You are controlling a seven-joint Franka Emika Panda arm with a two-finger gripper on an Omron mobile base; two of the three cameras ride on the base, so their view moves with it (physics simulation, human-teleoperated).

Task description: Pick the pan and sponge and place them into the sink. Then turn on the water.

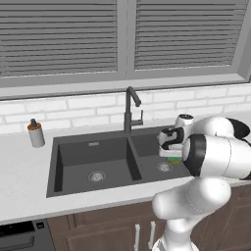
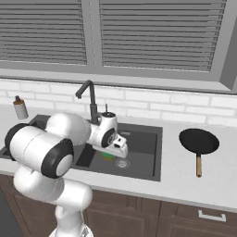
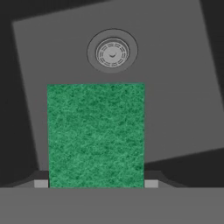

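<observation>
Left base cam: I see gripper (image 1: 172,156) over sink's (image 1: 93,142) right basin, jaws clamped on sponge (image 1: 174,160). Right base cam — pan (image 2: 199,141) on counter (image 2: 185,183), right of sink. Hand cam: sponge between fingertips (image 3: 41,183), above drain (image 3: 112,52).

From my seat the sponge (image 3: 95,135) reads as coarse green scouring fibre, matt and scratchy, with a thin yellow foam layer under it in the left base view. The sink (image 1: 73,157) looks like dark grey matt composite – smooth, no shine – and each of its 2 drains (image 3: 112,52) is ribbed, dull metal. The faucet (image 1: 130,110) is dark with a satin finish. The pan (image 2: 199,140) is matt black; its handle (image 2: 199,165) looks like brown wood. I see a pale, smooth counter (image 1: 24,176), white brick tiling (image 1: 73,110) behind it – faintly glossy – and brown wood-grain cabinet fronts (image 1: 98,230).
</observation>
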